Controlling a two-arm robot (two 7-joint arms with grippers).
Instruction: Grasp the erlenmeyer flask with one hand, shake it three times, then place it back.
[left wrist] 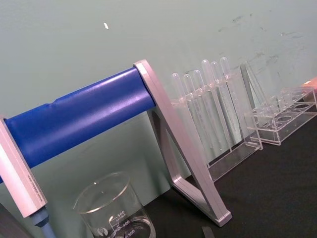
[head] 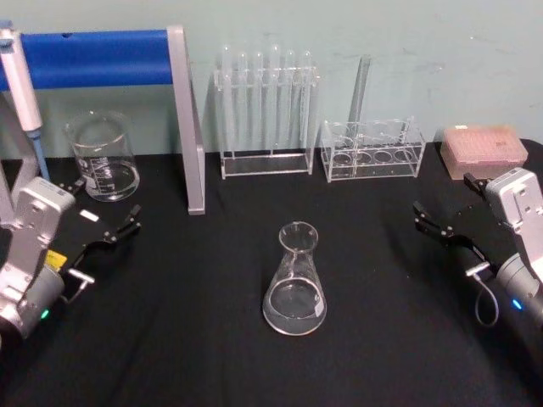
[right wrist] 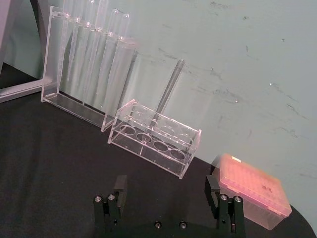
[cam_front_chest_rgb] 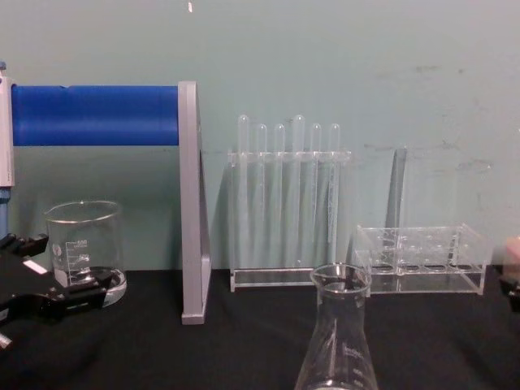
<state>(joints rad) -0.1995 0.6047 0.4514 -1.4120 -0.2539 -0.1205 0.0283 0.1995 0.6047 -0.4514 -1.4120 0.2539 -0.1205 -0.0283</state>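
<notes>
The erlenmeyer flask (head: 295, 280) stands upright and alone on the black table, near the middle and toward the front; the chest view shows its neck and flared rim (cam_front_chest_rgb: 335, 341) close up. My left gripper (head: 106, 212) hovers over the left side of the table, open, its fingers (cam_front_chest_rgb: 65, 299) just in front of a beaker and well left of the flask. At the right side my right gripper (head: 448, 203) is open too, with nothing between its fingers (right wrist: 119, 187), and it is well right of the flask.
A glass beaker (head: 103, 157) sits at the back left beside a grey stand with a blue bar (head: 97, 55) and a hanging pipette (head: 21, 85). Behind the flask are a tall test tube rack (head: 267, 114), a low clear rack (head: 373, 151) and a pink tip box (head: 484, 151).
</notes>
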